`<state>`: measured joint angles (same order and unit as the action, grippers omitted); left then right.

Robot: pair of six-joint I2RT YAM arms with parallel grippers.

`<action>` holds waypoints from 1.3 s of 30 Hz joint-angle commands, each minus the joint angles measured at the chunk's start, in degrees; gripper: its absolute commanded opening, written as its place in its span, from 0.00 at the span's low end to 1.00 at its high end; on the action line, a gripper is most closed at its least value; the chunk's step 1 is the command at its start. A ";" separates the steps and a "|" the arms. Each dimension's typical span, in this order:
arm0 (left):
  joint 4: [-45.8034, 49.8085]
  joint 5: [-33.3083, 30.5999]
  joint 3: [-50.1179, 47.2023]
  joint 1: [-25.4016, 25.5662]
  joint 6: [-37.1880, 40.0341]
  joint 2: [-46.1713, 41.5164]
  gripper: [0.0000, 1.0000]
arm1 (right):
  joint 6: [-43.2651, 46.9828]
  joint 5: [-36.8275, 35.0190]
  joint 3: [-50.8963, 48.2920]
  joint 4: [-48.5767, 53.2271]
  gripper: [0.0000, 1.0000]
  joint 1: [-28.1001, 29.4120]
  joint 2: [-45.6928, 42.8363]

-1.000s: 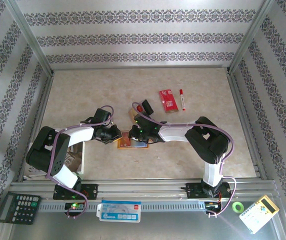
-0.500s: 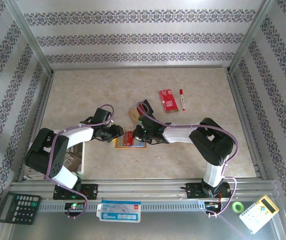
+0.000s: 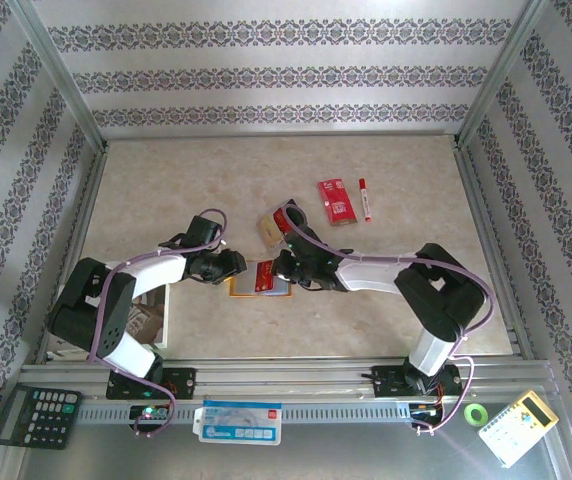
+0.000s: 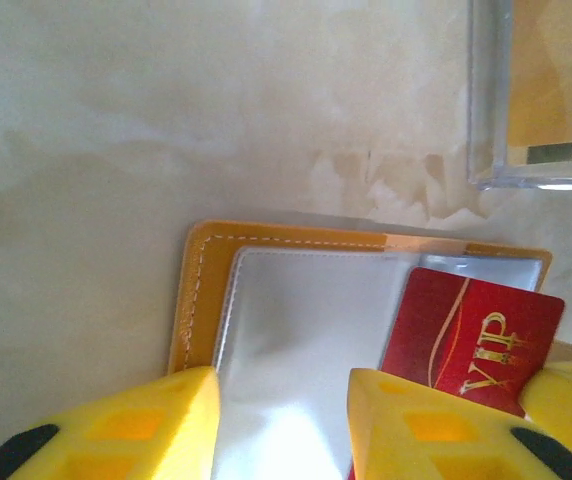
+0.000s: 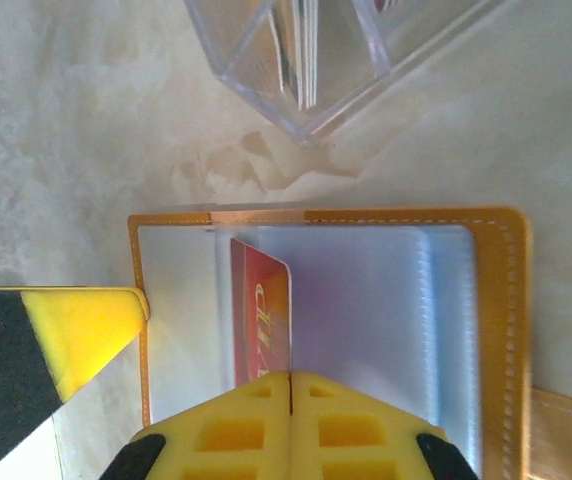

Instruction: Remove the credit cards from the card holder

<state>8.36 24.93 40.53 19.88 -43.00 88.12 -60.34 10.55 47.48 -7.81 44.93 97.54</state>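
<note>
Near the middle of the beige marbled tabletop (image 3: 166, 190), the flat stitched orange card holder (image 5: 514, 330) lies open, the right end effector (image 5: 291, 395) pressed together pinching a glossy red plastic credit card (image 5: 262, 310) over its clear pockets (image 5: 366, 300), the left end effector (image 4: 281, 425) spread alongside.

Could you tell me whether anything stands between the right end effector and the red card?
Nothing visible does: the right end effector is shut on the red card, over the open card holder.
</note>
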 commanded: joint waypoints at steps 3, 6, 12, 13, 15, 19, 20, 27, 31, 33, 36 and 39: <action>-1.72 1.52 -2.41 -0.92 -2.69 -4.33 0.51 | 4.29 -2.77 -3.45 -2.68 0.00 -1.06 -5.03; -6.02 5.69 -3.33 -1.27 -4.90 -5.50 0.59 | 5.32 -2.13 -5.12 -4.62 0.00 -1.41 -7.11; -14.06 13.30 -4.42 -1.24 -9.02 -5.16 0.65 | 4.64 3.35 -8.32 -12.34 0.00 -3.35 -9.50; -15.47 14.31 -4.59 -1.27 -9.66 -5.19 0.66 | 4.33 4.22 -8.62 -13.54 0.00 -3.61 -9.68; -18.35 16.23 -5.11 -1.29 -11.19 -5.31 0.70 | 3.13 6.33 -9.39 -16.33 0.00 -4.31 -10.04; -23.84 18.65 -6.33 -1.25 -13.53 -6.58 0.77 | 0.53 10.78 -10.72 -22.23 0.00 -5.84 -10.43; -24.46 18.92 -6.36 -1.32 -13.89 -7.02 0.78 | -0.17 11.74 -10.98 -23.52 0.00 -6.20 -10.61; -28.73 20.02 -7.98 -1.58 -16.35 -9.95 0.87 | -3.00 15.09 -12.32 -28.24 0.00 -7.66 -12.96; -33.16 20.96 -8.80 -2.01 -18.48 -10.77 0.89 | -5.88 17.72 -12.50 -32.52 0.00 -9.08 -13.13; -35.61 20.86 -9.56 -2.04 -19.72 -10.91 0.87 | -7.60 19.33 -12.42 -35.68 0.00 -9.78 -12.58; -40.59 22.14 -10.54 -2.12 -22.34 -10.74 0.85 | -10.19 20.87 -12.42 -39.82 0.00 -10.47 -11.44; -44.79 23.44 -10.91 -2.29 -24.52 -10.93 0.79 | -11.84 22.03 -12.24 -41.86 0.00 -10.87 -10.39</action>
<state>-27.75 46.06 30.20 18.26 -64.16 78.35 -69.34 29.67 35.79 -43.72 34.59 86.04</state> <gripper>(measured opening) 0.797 0.054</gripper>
